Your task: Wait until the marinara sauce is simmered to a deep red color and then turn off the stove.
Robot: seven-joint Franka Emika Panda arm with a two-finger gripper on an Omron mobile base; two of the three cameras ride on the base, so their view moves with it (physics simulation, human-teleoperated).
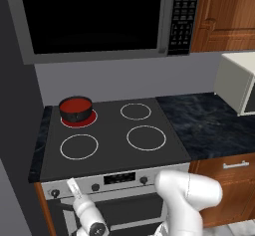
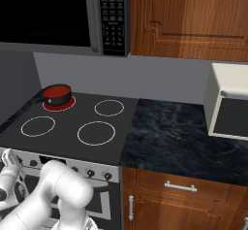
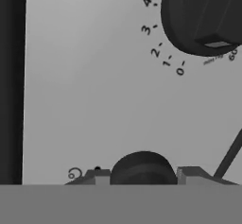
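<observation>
The marinara sauce (image 1: 75, 103) is a deep red disc inside a small black pot (image 2: 56, 94) on the stove's (image 1: 112, 153) back-left burner, whose ring glows red. My gripper (image 1: 73, 187) is low at the silver front panel, left of centre. In the hand view its fingertips (image 3: 97, 175) press against both sides of a dark knob (image 3: 142, 168), so it is shut on that knob. A second knob (image 3: 208, 15) with dial numbers sits at the upper right of that view.
A black-windowed microwave (image 1: 94, 16) hangs above the cooktop. A dark marble counter (image 2: 179, 132) runs to the right and carries a white boxy appliance (image 2: 227, 100). Wooden cabinets (image 2: 189, 18) sit above and below it. More knobs (image 1: 143, 180) line the panel.
</observation>
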